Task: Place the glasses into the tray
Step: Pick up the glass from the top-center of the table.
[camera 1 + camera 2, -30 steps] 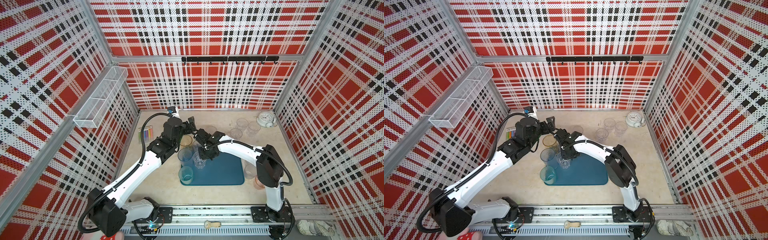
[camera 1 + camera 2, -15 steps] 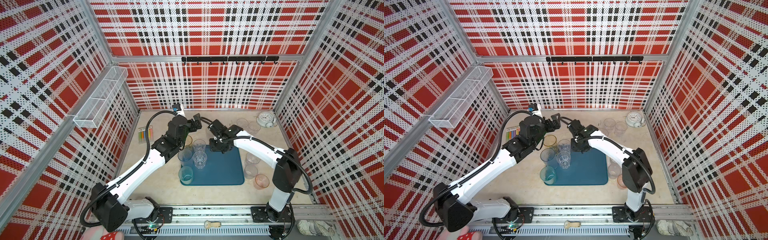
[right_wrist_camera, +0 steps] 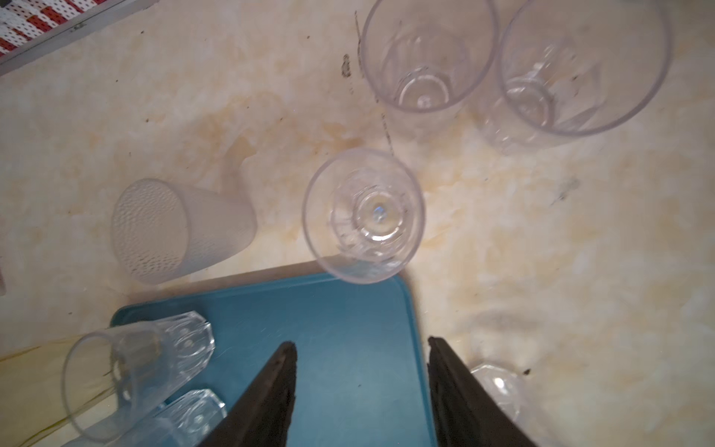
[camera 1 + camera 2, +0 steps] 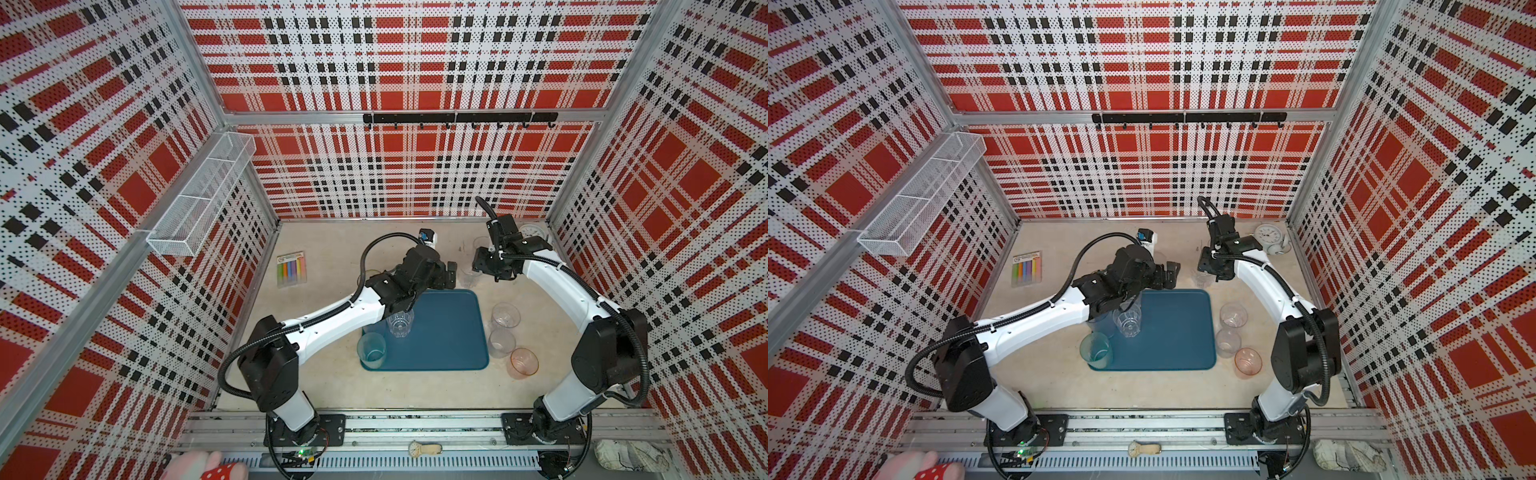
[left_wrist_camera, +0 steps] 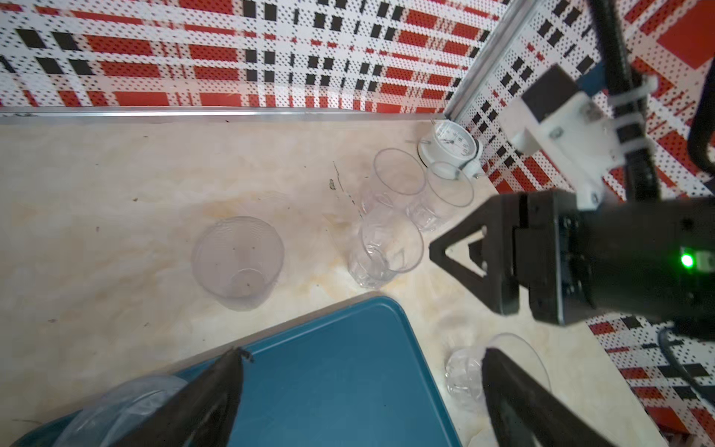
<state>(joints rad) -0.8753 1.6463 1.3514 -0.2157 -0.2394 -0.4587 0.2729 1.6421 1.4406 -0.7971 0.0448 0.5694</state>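
The teal tray (image 4: 444, 336) holds a mint-green glass (image 4: 371, 349) and a clear faceted glass (image 4: 400, 324); my left arm hides more of them. My left gripper (image 5: 361, 352) hangs open over the tray's back edge with nothing between its fingers. My right gripper (image 3: 360, 342) is open and empty above the tray's back right corner, beside a clear glass (image 3: 363, 214) standing just off the tray. A frosted glass (image 3: 162, 228) and two tall clear ones (image 3: 425, 54) stand behind it. Two clear glasses (image 4: 505, 316) and a pink one (image 4: 524, 362) stand right of the tray.
A white alarm clock (image 4: 1268, 237) sits in the back right corner, close to the tall glasses. A pack of coloured sticks (image 4: 291, 268) lies at the left. A white wire basket (image 4: 203, 199) hangs on the left wall, a black hook rail (image 4: 457, 118) on the back wall.
My right gripper has let go of a clear glass on the tray, opened, and drawn back to the right rear. My left gripper has swung right along the tray's back edge.
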